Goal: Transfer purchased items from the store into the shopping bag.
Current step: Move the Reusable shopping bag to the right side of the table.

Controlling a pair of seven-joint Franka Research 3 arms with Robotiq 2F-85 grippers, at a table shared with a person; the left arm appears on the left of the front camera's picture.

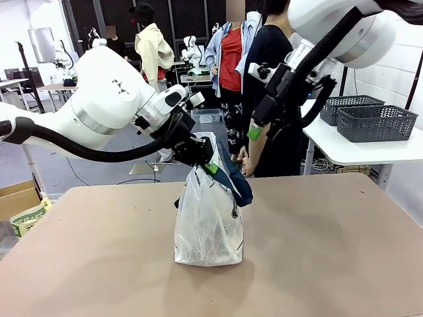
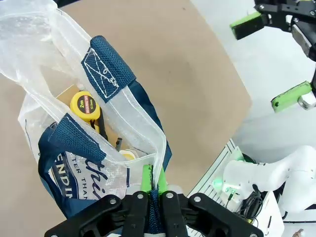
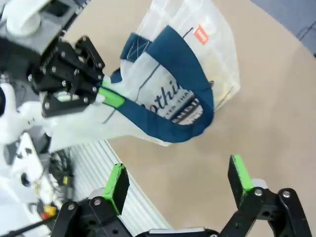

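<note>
Landmark: shopping bag (image 1: 208,221), standing upright near the middle of the tan worktop (image 1: 330,251). Left of and above the bag, the left gripper (image 1: 206,164) is clamped shut on the bag's upper edge and navy strap handle (image 1: 236,185), holding that side up. In the left wrist view the green pads (image 2: 146,177) pinch plastic and strap together, and the bag mouth gapes. Inside the bag lie a yellow tape measure (image 2: 85,104), a flat tan item beneath it and another small yellow item (image 2: 127,155) nearer the pinched edge; further contents too blurred to tell. Dark blue print (image 3: 170,106) shows on the bag's side. Right of and above the bag, the right gripper (image 1: 261,129) hangs clear of it, jaws spread wide, nothing between them. Far right of the bag, two dark grey lattice baskets (image 1: 377,122) sit on a white side table (image 1: 357,150), well apart from it.
</note>
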